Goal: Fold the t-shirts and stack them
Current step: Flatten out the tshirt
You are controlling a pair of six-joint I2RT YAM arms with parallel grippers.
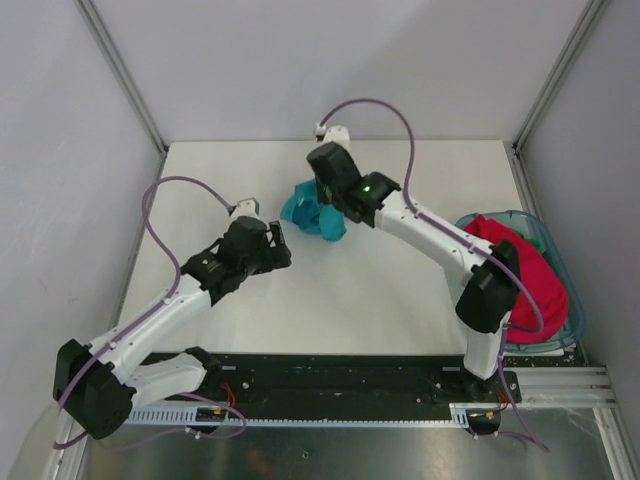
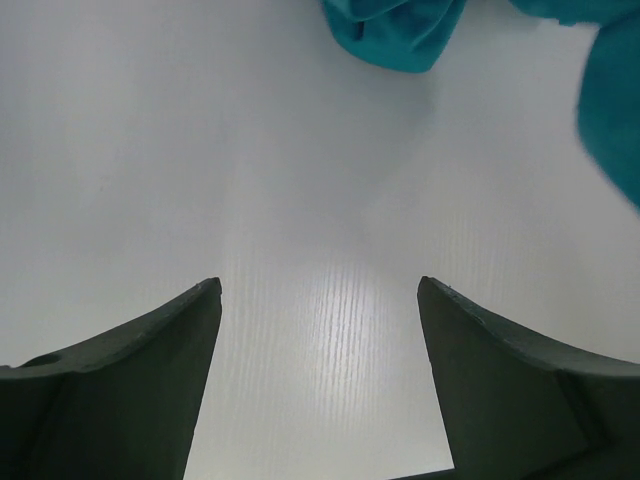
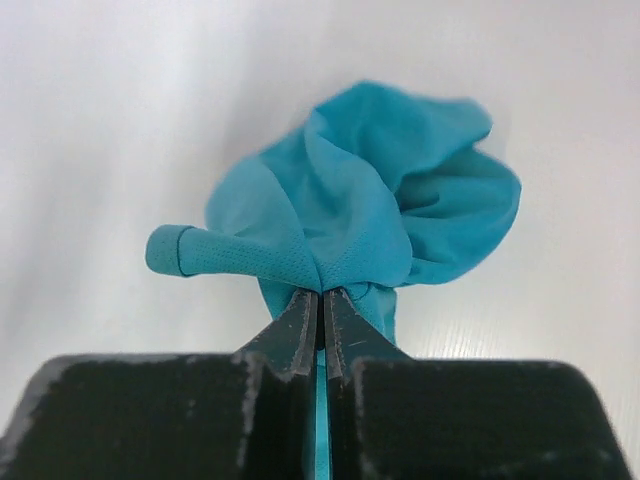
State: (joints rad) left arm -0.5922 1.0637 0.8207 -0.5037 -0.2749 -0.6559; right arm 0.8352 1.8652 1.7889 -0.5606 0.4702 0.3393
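Note:
A teal-blue t-shirt lies bunched on the white table near its middle back. My right gripper is shut on a fold of this t-shirt, with cloth pinched between its tips. From above, the right gripper sits over the bundle. My left gripper is open just left of the cloth, over bare table. In the left wrist view the left gripper holds nothing, and the teal t-shirt shows at the top edge. A magenta-red t-shirt fills the basket at the right.
A translucent teal plastic basket stands at the table's right edge beside the right arm's base. Grey walls close in the table at the back and both sides. A black rail runs along the near edge.

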